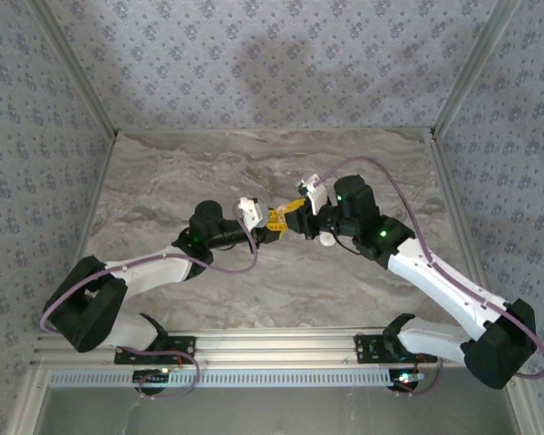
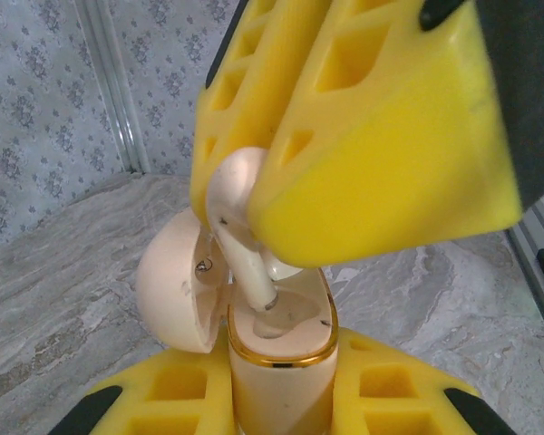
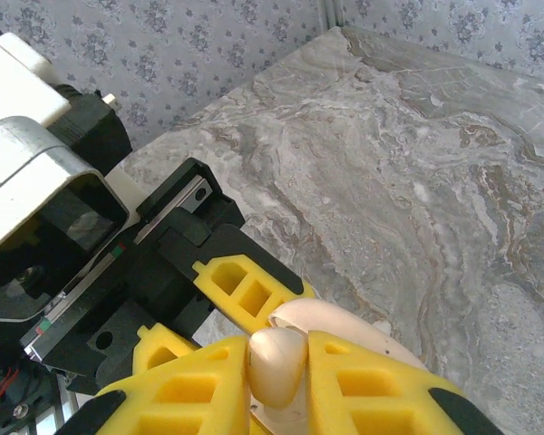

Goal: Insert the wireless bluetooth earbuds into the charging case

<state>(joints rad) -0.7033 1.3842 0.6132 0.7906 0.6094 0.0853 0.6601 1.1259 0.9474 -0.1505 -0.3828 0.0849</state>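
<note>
Bottom centre: my left hand (image 2: pixel 281 403) clamps the open charging case (image 2: pixel 278 358). Upper centre: my right hand (image 2: pixel 286 136) pinches one earbud (image 2: pixel 238 195), stem tip at the case's well, above the desk (image 2: pixel 72 299).

No text, label, brand, number or sign can be read on any surface.

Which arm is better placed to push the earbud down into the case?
Right. The right gripper is shut on the earbud, whose stem tip sits in the case opening. The left gripper is shut on the case, lid open, so it probably serves best as the holder.
</note>
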